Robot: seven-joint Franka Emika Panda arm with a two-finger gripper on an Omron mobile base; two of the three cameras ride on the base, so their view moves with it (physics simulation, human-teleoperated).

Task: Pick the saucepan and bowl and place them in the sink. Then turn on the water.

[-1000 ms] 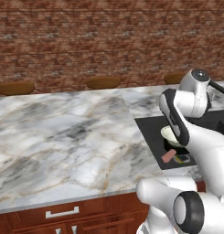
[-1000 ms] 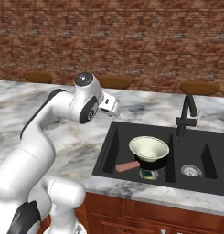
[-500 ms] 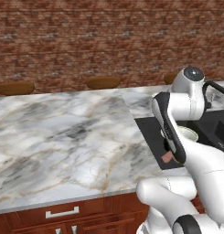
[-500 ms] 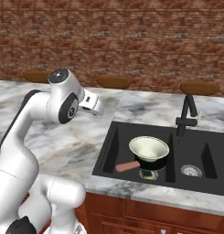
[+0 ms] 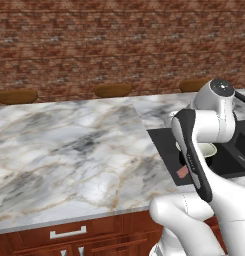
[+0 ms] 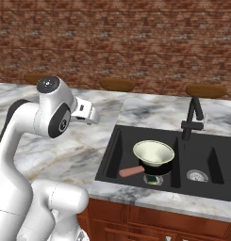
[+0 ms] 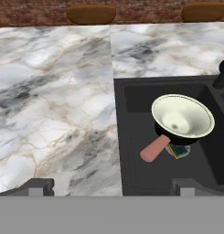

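Black sink [image 6: 112,160] holds bowl [image 6: 153,153] atop saucepan [image 6: 136,170].

Left base view: looks forward and down from behind the arm's left; marble counter [image 5: 74,150] spreads across the frame's left and centre, brick wall [image 5: 119,45] along the top, sink [image 5: 166,145] at right edge, mostly behind the arm.
Right base view: looks forward and down from behind the arm's right; sink [image 6: 117,155] at centre right, faucet [image 6: 192,117] upper right.
Hand view: near, steeply downward; sink [image 7: 131,137] at right, counter at left.
Shared: all three take in the sink's left basin, the bowl [image 6: 153,153] resting in the saucepan [image 6: 136,170], surrounding marble, and wooden stools [image 6: 117,84] by the wall.
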